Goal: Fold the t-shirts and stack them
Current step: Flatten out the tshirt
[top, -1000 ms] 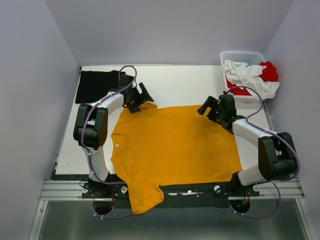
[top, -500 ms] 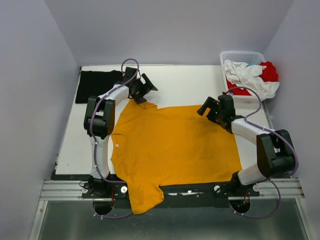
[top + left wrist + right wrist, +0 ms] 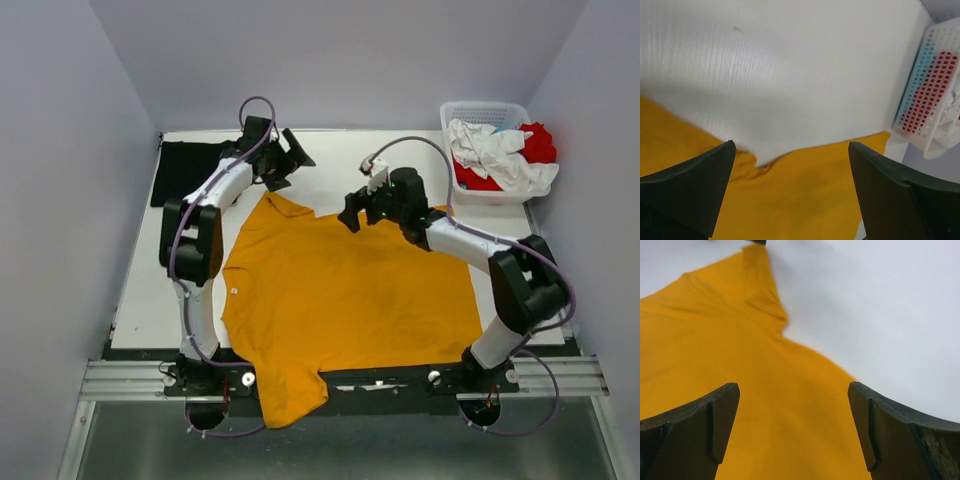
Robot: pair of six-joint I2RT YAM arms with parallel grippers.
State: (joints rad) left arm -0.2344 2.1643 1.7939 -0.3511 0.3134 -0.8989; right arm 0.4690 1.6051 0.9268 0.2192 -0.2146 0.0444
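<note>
Across the middle of the bench (image 3: 340,160), one sleeve draping its near edge, the mustard t-shirt (image 3: 350,300) lies flat, soft and light, likely best pinched at its far corners by the left gripper (image 3: 293,162) and right gripper (image 3: 352,216), both jaws spread, empty.

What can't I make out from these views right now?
Top view: the left arm covers part of the black t-shirt; fold state unclear.
Top view: white and red cloth heaped in the basket; shirt count unreadable.
Top view: near sleeve of the mustard t-shirt hangs past the table edge, underside hidden.
Left wrist view: basket cut off by right edge.
</note>
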